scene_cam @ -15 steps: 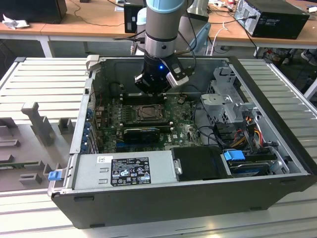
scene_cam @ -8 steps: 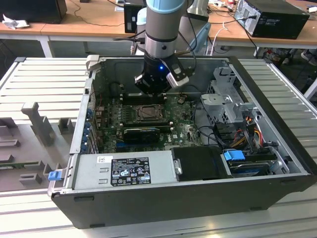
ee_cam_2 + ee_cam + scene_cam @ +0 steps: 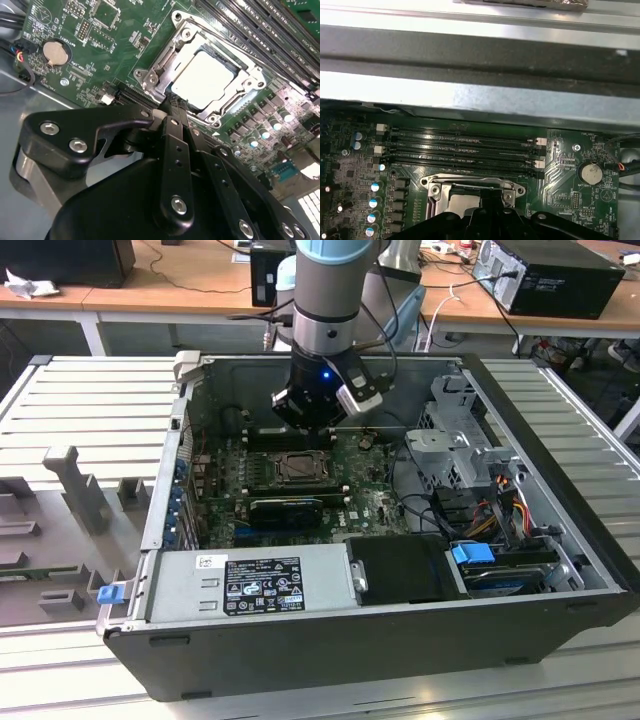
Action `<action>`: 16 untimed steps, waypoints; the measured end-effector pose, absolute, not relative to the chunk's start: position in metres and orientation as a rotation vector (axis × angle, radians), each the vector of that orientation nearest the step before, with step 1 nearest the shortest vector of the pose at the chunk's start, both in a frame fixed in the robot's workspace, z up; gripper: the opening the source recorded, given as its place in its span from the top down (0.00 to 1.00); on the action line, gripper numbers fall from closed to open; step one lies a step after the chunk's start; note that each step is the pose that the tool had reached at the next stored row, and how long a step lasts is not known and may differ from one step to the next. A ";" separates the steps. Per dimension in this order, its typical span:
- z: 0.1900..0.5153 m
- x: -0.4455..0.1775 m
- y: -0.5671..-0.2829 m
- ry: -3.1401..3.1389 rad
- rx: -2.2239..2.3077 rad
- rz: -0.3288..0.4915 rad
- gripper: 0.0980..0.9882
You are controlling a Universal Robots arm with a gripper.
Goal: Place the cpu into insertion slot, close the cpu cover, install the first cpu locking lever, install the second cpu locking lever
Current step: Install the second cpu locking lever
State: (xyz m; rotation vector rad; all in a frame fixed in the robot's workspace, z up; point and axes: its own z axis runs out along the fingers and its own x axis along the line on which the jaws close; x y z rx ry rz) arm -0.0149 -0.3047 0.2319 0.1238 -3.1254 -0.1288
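Hovering over the socket [image 3: 300, 468], claw [image 3: 175, 102] pressed together; second wrist view shows cpu [image 3: 204, 80] seated under cover [image 3: 155, 75], just beyond its tips.

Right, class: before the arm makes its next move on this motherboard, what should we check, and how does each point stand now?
1. cpu seated in the insertion slot: ok, its pale top lies flat inside the socket.
2. cpu cover down: ok, the metal frame lies around the chip.
3. Both locking levers latched: cannot tell.
4. gripper over the work area: ok, its tip is at the socket's edge in the second wrist view.
5. memory slots out of the gripper's way: no, one bank beside the socket runs under the fingers.
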 end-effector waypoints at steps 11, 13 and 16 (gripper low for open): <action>0.235 -0.015 -0.315 -3.125 0.124 -0.129 0.99; 0.235 -0.015 -0.317 -3.125 0.124 -0.129 0.99; 0.244 -0.015 -0.317 -3.125 0.124 -0.127 0.99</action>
